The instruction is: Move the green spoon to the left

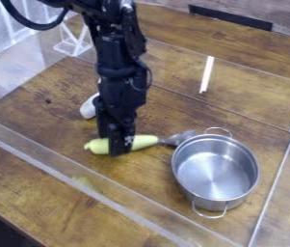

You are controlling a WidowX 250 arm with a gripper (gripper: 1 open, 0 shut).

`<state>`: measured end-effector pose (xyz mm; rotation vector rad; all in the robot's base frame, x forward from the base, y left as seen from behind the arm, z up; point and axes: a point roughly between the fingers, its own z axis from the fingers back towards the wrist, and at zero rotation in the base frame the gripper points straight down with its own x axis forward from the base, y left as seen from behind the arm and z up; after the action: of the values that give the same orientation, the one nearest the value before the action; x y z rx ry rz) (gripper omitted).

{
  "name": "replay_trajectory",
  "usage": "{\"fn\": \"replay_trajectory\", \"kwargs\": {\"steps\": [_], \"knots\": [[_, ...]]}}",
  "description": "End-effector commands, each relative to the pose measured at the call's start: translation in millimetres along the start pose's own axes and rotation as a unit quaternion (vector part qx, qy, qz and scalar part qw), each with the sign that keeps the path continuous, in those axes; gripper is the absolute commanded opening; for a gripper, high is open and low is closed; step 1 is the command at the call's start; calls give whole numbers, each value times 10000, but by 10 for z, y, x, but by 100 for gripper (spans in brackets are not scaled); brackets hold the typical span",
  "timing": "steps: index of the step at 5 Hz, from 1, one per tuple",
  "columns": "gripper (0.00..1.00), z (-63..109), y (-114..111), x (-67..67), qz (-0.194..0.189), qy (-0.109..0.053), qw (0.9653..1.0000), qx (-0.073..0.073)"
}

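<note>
The green spoon (142, 143) lies flat on the wooden table just left of the pot, its short grey end (173, 139) pointing at the pot's rim. My gripper (117, 143) points straight down at the spoon's left half. Its dark fingers (114, 131) have drawn in against the spoon's sides and hide its middle. The yellow-green tip (95, 147) sticks out to the left of the fingers. The spoon rests on the table.
A round steel pot (216, 172) with two handles stands right of the spoon. A white mushroom-shaped toy (92, 107) peeks out behind the arm. Clear acrylic walls (57, 172) fence the work area, and a white streak of light shows farther back.
</note>
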<state>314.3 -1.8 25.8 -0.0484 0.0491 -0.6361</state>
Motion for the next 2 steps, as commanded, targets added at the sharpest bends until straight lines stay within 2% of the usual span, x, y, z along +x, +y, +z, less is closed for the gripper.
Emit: {"fn": "replay_trajectory", "kwargs": {"steps": [1, 2], "knots": [[0, 82, 74, 48, -65, -103, 9999, -45], [0, 109, -50, 170, -251, -159, 9995, -60]]}}
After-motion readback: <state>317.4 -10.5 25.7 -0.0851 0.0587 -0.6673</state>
